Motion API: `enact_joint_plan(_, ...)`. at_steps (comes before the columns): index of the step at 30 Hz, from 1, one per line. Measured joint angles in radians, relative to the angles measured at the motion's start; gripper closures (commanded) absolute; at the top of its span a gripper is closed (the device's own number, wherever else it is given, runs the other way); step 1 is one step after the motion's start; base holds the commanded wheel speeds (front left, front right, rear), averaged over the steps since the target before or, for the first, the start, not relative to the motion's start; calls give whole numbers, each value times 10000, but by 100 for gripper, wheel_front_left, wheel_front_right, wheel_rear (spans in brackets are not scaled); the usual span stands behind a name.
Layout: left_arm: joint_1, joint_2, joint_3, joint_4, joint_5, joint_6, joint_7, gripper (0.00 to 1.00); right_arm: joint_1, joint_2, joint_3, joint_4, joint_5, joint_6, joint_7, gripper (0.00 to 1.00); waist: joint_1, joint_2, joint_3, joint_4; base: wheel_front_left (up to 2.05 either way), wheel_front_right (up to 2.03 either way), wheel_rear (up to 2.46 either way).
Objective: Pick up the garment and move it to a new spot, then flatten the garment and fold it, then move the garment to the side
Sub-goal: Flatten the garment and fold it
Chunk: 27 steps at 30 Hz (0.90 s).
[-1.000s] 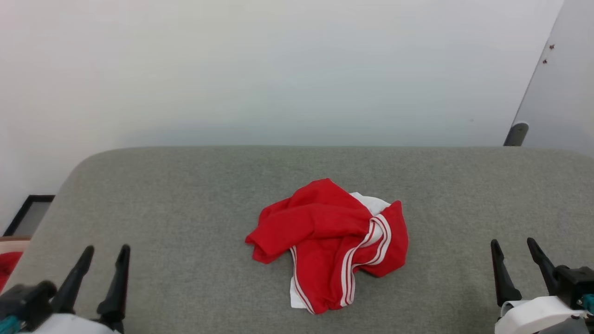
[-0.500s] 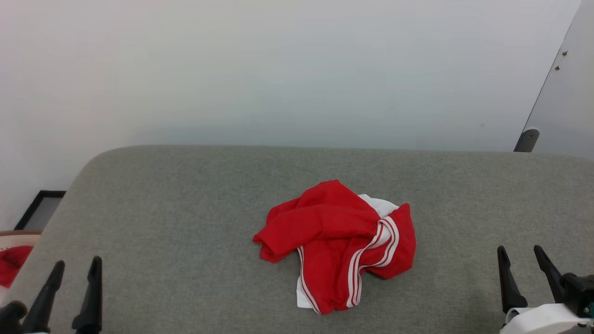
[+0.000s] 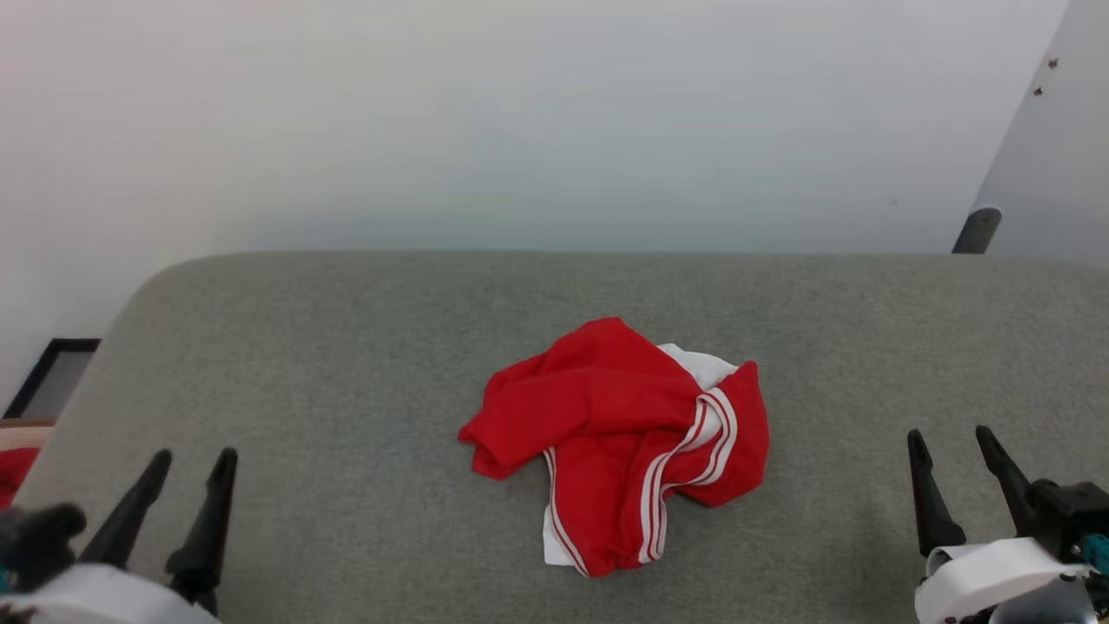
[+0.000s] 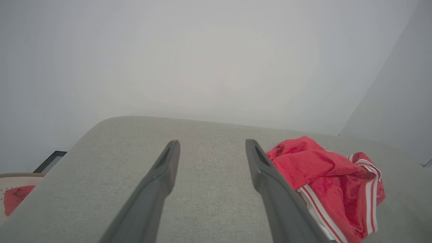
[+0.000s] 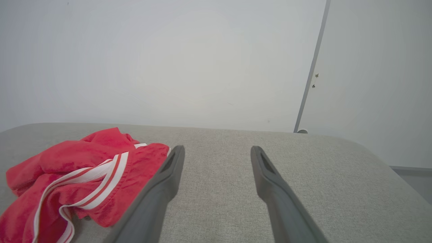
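You've got garment point(image 3: 606, 433) crumpled mid-bench point(image 3: 346, 390): red heap, white striped sleeve end showing on its right side. Left gripper point(image 3: 195, 454) released, jaws wide, empty, over bench front left, well apart from garment. Right gripper point(image 3: 948, 432) likewise wide and empty, front right, clear of cloth.

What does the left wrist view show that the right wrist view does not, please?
Left wrist view, not the right: the left gripper, jaws open; a small red cloth in a cream basket at the lower left; a dark frame beside it. Right wrist view, not the left: the right gripper, jaws open; a grey vertical strip on the wall, with two screws beside it. Both: the crumpled red garment with white stripes, lying untouched on the grey padded surface, and the pale wall behind.
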Motion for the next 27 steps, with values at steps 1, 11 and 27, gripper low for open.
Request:
enact_joint_plan(1,-119,61,-52,-81,-146,-67,265,0,-43,6,40,2,0,0,0,0,0,0,41,-39,0,0,0)
enact_joint_plan(11,-1690,458,-901,-529,-1664,-151,3701,0,-694,-79,368,194,48,-2,-134,0,0,0,501,-543,0,0,0)
enact_joint_plan(27,-3629,418,-2581,-184,-2840,800,8067,0,-1326,-77,537,495,148,-2,-418,0,0,0,1254,-1372,0,0,0)
